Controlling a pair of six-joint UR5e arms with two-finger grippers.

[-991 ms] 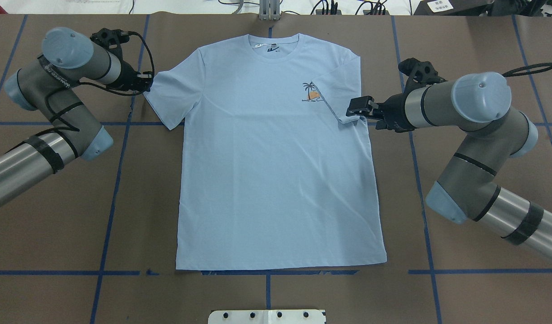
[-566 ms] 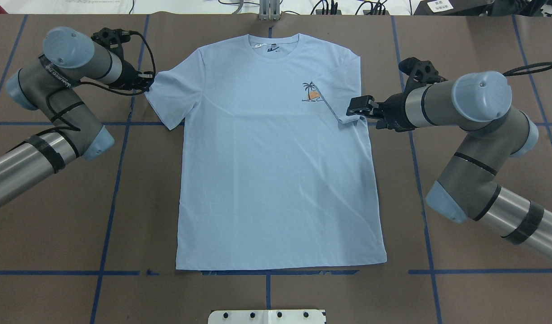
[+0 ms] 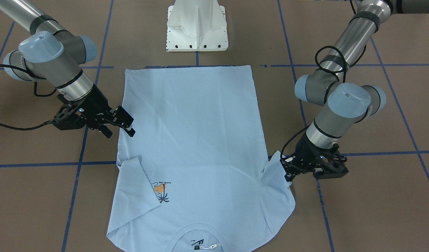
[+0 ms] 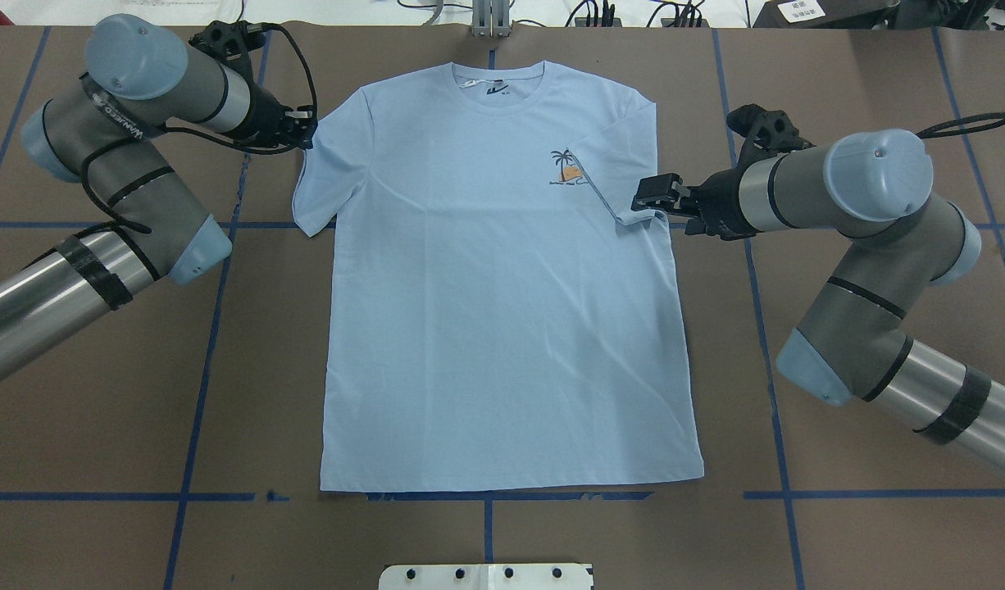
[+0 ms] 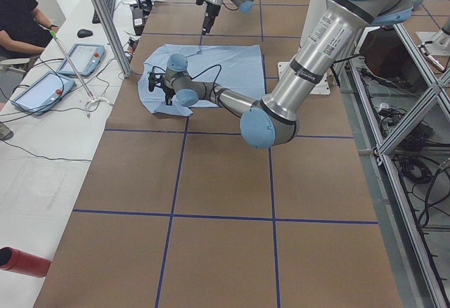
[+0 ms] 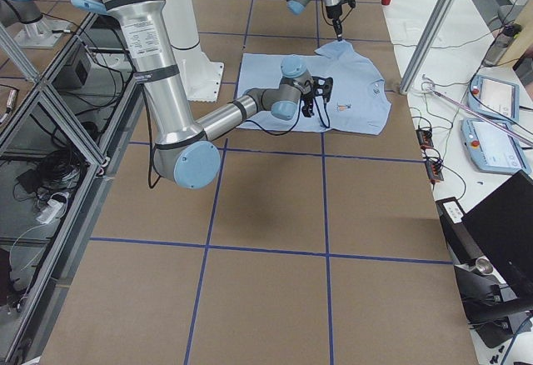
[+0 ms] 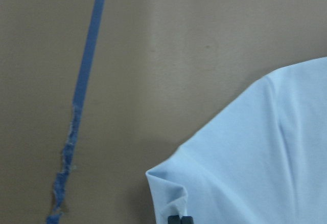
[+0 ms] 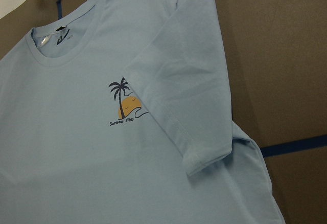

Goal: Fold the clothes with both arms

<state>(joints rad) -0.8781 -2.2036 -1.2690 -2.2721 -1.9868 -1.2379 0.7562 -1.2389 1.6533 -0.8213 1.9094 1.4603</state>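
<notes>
Left hand (image 4: 308,133): fingers pressed together on the outer hem of the left sleeve (image 4: 326,184). The wrist view shows the hem bunched into a small fold right at the fingertips. Right hand (image 4: 646,195): fingers look spread and hold nothing. It hovers just beside the right sleeve (image 4: 621,164).

T-shirt (image 4: 486,328) lies flat and face up in the middle of the table (image 4: 798,533), collar (image 4: 497,78) on the far side from the robot. Right sleeve is turned in over the chest, its edge touching the palm print (image 4: 566,168).

Step in hand, as judged: fold the left sleeve inward to mirror the right.

Notes for doing it well:
- Lift only enough to clear the body cloth; a high lift would likely drag the shoulder and skew the collar.
- Carry the hem straight across toward the chest so that the crease falls along the side seam line.
- The pinch looks shallow and right at the edge, so move slowly or it may slip.
- Lay the cloth down before letting go, so that the bunched hem can flatten.
- Keep the right hand off the cloth, so that the finished fold is not disturbed.
</notes>
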